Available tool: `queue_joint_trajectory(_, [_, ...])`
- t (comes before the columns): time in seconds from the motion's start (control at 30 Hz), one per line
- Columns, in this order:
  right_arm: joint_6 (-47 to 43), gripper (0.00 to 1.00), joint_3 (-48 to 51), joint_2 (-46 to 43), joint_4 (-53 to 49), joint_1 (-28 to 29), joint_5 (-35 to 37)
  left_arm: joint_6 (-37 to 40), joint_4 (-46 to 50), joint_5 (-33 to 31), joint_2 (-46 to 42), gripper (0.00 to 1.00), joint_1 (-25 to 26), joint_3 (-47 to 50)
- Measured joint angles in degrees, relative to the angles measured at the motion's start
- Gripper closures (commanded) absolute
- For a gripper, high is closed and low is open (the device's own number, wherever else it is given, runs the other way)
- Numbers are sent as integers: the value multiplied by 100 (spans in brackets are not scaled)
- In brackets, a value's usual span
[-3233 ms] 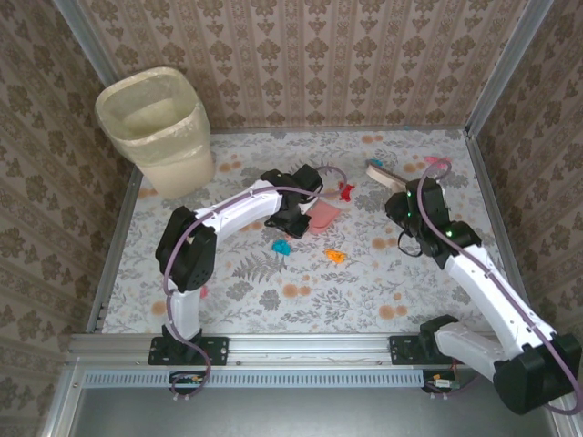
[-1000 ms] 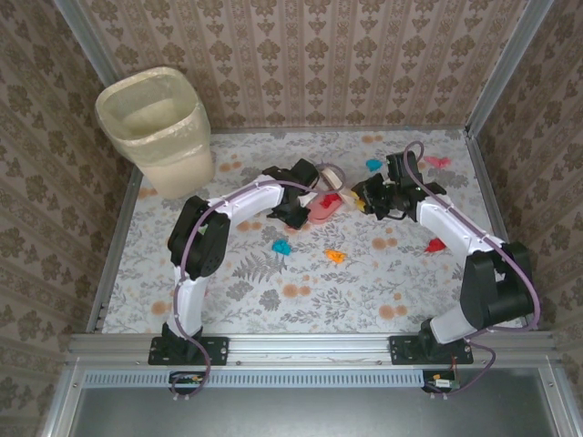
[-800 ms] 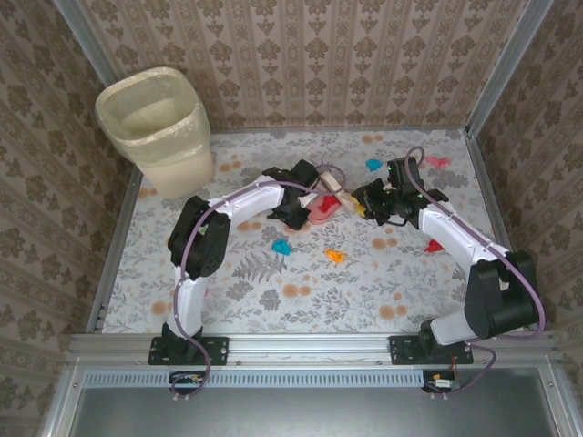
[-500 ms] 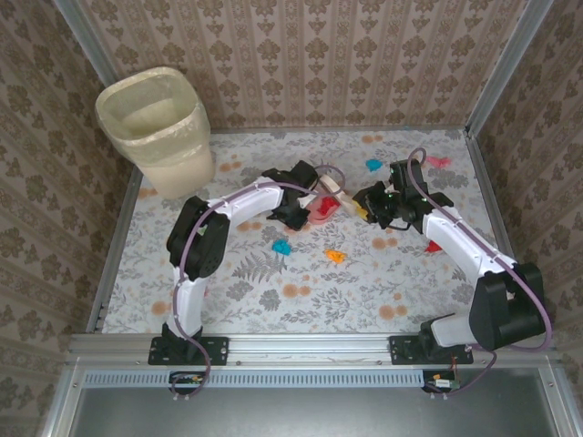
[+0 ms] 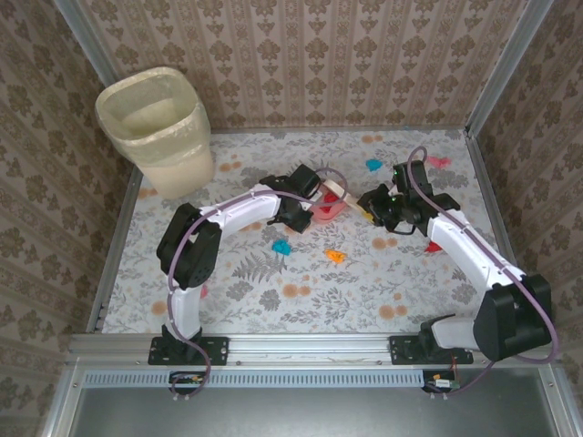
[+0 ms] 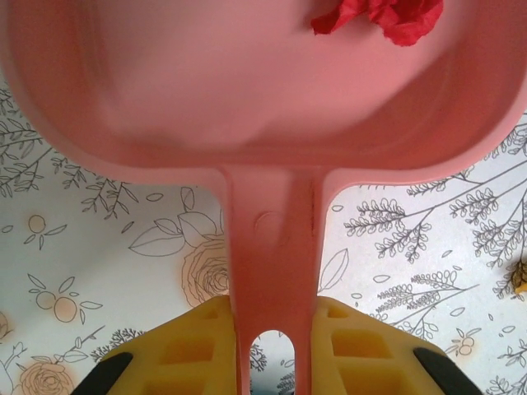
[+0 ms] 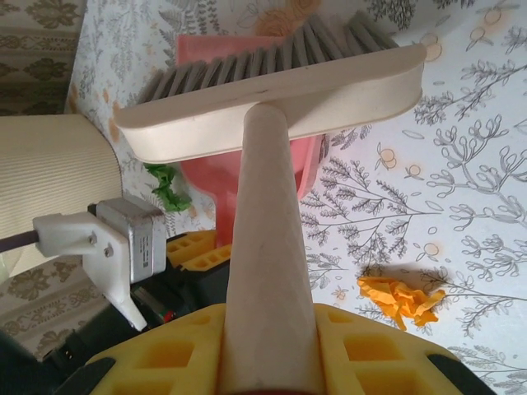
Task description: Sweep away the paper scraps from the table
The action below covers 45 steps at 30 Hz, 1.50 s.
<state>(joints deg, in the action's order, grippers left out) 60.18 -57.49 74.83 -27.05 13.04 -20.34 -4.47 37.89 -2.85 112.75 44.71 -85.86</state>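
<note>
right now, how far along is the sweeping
Done: one red scrap lies in the dustpan. In hand: left gripper grips the dustpan handle, right gripper holds the brush at its mouth. Left: blue scrap, orange scrap and several others lie on the table.

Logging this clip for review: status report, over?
Left gripper shut on dustpan, right gripper shut on brush. One red scrap in dustpan; blue scrap and orange scrap loose on table. Bin far left, not obstructing.

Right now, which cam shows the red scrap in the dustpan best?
Left wrist: the red scrap lies large and sharp inside the pink dustpan, though the top edge crops it. Top external gives a tiny red speck. In the right wrist view the brush screens the pan.
</note>
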Motion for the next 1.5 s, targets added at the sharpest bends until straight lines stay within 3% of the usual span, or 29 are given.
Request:
queue_joint_trajectory(0.47, [-651,100,221,-1499,-184,-9,986,-46,-498,-17,-501,100,-11,278])
queue_joint_trajectory(0.87, [-1368,100,2658,-3355,1473,-11,2120,-409,-374,68,-901,100,-101,341])
queue_joint_trajectory(1.13, [-1832,100,3414,-3375,2542,234,2297,-804,-153,7,-1290,100,-247,339])
queue_joint_trajectory(1.37, [-2474,100,3834,-2879,3661,1281,2883,-1259,284,-79,-1624,100,-549,339])
queue_joint_trajectory(1.5, [-2752,100,3849,-2221,4057,1547,2979,-1521,474,-87,-1989,100,-732,321])
